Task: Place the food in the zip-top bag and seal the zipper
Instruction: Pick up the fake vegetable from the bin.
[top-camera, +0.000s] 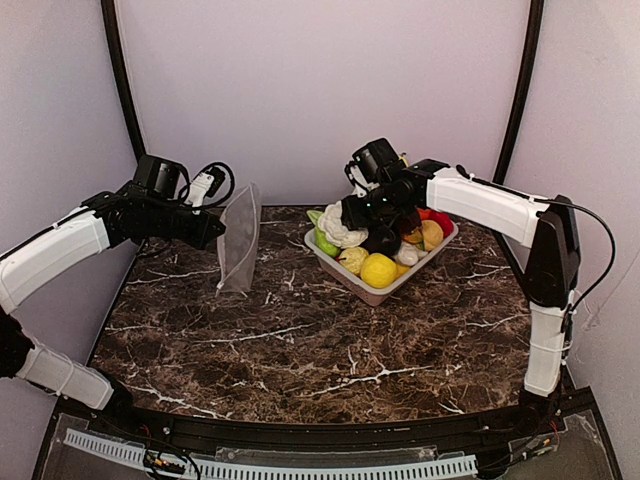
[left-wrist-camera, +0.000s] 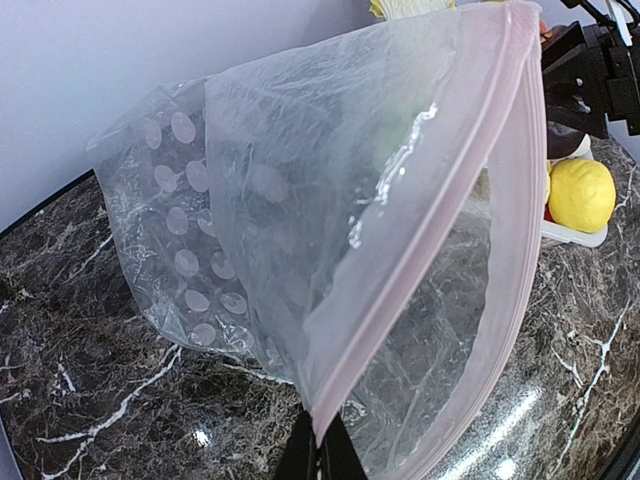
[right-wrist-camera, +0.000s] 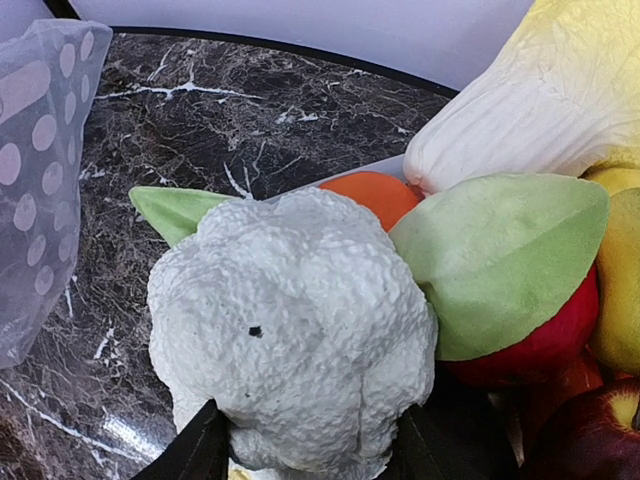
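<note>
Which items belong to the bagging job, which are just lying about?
Job: white leafy toy cauliflower, in right end effector; clear dotted plastic zip-top bag, in left end effector; pale-pink zipper strip.
Lying about: yellow toy lemon; pale rectangular tray; dark marble table.

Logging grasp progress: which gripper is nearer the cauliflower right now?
Right. The right gripper has a finger on each side of the cauliflower. The left gripper is well away to its left, pinching the zip-top bag by its pink edge.
</note>
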